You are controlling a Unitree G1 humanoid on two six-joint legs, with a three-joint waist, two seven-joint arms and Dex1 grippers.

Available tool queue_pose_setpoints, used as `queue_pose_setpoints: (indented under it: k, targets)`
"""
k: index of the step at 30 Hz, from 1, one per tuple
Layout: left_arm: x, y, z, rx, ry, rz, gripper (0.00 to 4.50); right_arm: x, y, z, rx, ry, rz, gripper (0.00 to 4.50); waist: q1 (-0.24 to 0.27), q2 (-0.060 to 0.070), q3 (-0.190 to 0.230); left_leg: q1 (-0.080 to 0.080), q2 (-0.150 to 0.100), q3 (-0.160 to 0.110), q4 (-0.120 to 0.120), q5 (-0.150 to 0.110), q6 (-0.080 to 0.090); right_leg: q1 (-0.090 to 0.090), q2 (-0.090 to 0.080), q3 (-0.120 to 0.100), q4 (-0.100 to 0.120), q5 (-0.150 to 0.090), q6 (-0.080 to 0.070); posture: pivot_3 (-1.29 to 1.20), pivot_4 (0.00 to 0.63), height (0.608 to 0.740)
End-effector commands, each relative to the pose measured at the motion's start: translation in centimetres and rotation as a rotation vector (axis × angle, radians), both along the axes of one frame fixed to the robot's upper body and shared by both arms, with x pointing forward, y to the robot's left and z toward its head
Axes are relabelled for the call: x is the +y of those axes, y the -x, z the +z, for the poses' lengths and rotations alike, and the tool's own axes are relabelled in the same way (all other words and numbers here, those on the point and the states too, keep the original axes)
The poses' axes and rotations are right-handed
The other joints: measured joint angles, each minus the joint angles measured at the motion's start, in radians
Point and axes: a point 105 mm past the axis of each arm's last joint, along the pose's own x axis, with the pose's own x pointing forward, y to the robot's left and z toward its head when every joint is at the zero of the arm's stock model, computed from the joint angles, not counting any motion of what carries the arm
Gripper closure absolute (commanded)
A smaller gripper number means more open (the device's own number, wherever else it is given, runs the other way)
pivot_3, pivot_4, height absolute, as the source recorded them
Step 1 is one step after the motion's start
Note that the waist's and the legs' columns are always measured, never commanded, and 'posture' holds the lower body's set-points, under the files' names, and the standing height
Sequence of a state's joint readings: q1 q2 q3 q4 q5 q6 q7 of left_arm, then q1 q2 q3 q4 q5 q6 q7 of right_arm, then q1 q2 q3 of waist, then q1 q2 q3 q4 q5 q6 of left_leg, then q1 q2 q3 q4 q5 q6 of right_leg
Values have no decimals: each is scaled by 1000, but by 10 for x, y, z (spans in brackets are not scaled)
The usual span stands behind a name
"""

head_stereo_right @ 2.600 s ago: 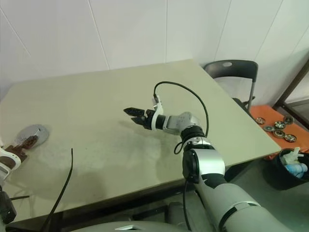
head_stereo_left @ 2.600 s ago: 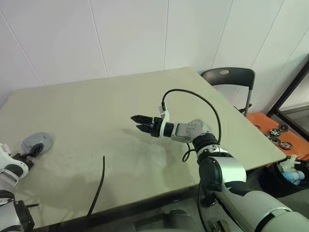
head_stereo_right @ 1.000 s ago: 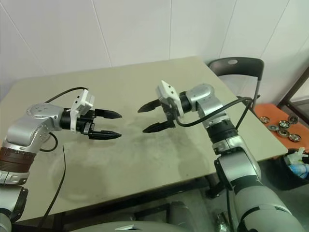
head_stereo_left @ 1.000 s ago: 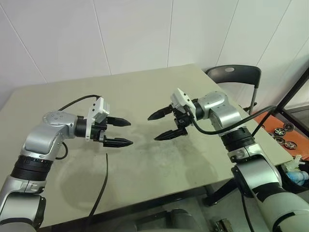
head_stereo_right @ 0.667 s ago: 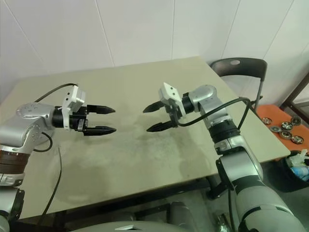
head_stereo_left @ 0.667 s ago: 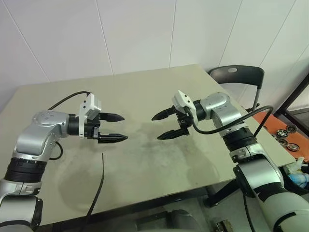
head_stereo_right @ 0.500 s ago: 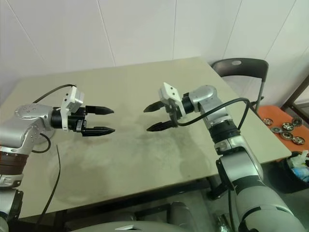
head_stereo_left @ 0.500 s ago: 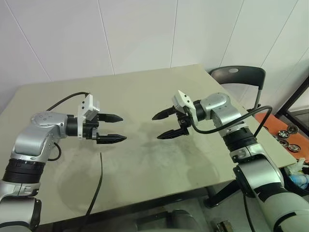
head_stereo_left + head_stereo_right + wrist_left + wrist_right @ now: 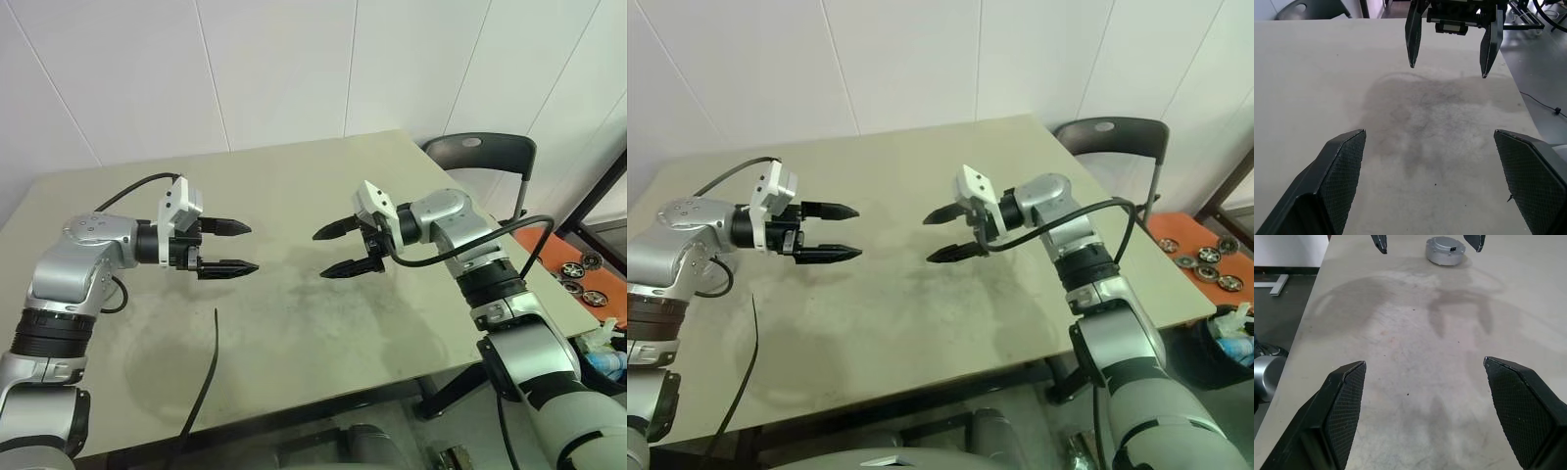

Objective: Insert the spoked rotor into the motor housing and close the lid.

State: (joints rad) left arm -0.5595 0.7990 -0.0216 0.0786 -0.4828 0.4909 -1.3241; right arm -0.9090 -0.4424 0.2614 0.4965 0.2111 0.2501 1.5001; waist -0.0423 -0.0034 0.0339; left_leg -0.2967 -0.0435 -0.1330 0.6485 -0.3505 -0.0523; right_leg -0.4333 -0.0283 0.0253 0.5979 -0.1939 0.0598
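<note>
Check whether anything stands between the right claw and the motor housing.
Only the left claw: seen along the right claw, it hangs open in the line, and the motor housing shows through its gap, farther along the table. Nothing else visible lies between.

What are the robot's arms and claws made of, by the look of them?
Both arms are rounded silver-grey shells with black joint bands. Each ends in a claw, the left claw and the right claw, with two tapered black fingers whose inner faces carry a fine grid texture. A small white box sits on each wrist, and a black cable loops along each arm.
</note>
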Motion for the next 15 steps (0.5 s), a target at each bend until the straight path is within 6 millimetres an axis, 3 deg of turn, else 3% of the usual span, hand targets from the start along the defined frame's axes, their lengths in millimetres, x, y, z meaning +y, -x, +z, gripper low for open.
queue_pose_setpoints:
  k: [1,15]
  targets:
    - [-2,-1,12,-49,10,-4,37,2,1,16,-42,-33,10,465,0,0,0,0,0,0,0,0,0,0,0,0,0,0,0,0,0,740]
    - [-7,8,5,-35,78,25,37,7,4,16,-26,-41,33,465,1,0,0,0,0,0,1,0,0,0,0,0,1,0,0,0,0,740]
